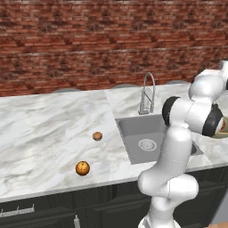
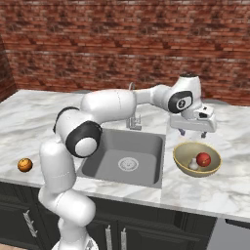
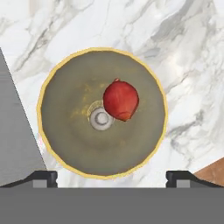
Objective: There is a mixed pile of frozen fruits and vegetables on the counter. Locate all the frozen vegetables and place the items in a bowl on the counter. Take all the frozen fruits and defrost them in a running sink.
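The tan-gold bowl (image 2: pixel 183 165) stands on the marble counter (image 2: pixel 205 190) right of the sink (image 2: pixel 105 151). Inside it lie the red ball (image 2: pixel 203 159) and the pale mushroom (image 2: pixel 194 165). My gripper (image 2: pixel 193 134) hovers open just above the bowl, holding nothing. From the hand view I look straight down into the bowl (image 3: pixel 65 131), with the red ball (image 3: pixel 120 100) touching the mushroom (image 3: pixel 101 119) and the fingertips (image 3: pixel 43 177) spread wide apart. The small brownish-orange ball (image 1: pixel 97 136) and the larger orange ball (image 1: pixel 82 168) lie on the counter left of the sink (image 1: pixel 133 127).
A tall curved chrome faucet (image 1: pixel 147 93) rises behind the basin, whose round drain (image 1: pixel 147 144) is bare. A brick wall (image 1: pixel 89 44) backs the counter. Dark cabinets (image 1: pixel 67 209) run below the front edge. The larger orange ball (image 2: pixel 25 165) sits near that edge.
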